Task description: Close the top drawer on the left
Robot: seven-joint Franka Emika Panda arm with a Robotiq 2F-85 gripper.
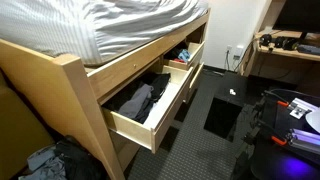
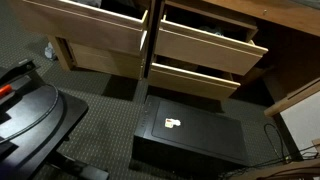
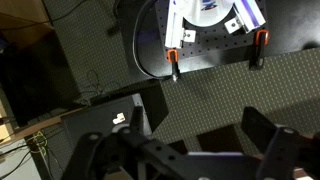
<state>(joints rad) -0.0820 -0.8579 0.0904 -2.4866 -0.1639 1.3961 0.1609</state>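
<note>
- In an exterior view, a black platform (image 2: 40, 120) fills the lower left corner, with an orange part (image 2: 8, 92) at its edge.
- Above it, the top left drawer (image 2: 75, 25) of the wooden bed frame stands pulled out. Its pale front panel sits forward of the lower left drawer (image 2: 95, 57), and its inside is too dark to read.
- Right of the upright between the two stacks, the upper right drawer (image 2: 210, 45) and the lower right drawer (image 2: 195, 77) also stand out from the frame.
- A black box (image 2: 190, 125) with a small white label sits on the dark surface (image 2: 110, 95) in front of the drawers, apart from them.
- In an exterior view along the bed, striped bedding (image 1: 120, 25) lies on the frame at left.
- Below the bedding, a near drawer (image 1: 150, 115) holding dark clothes (image 1: 135, 100) is open, and a farther drawer (image 1: 185, 65) is open too. I cannot tell which of these two is the task's drawer.
- In that view the black box lies to the right of those drawers, and a desk (image 1: 285, 50) stands at the far right.
- In the wrist view, the black box is at lower left, a black cable (image 3: 140, 45) loops above it, and two orange clamps (image 3: 172, 62) grip a plate's edge at top centre.
- The end effector (image 3: 178, 140) spans the bottom of the wrist view. Its dark fingers (image 3: 268, 145) are spread wide with nothing held between them, over the dotted surface.
</note>
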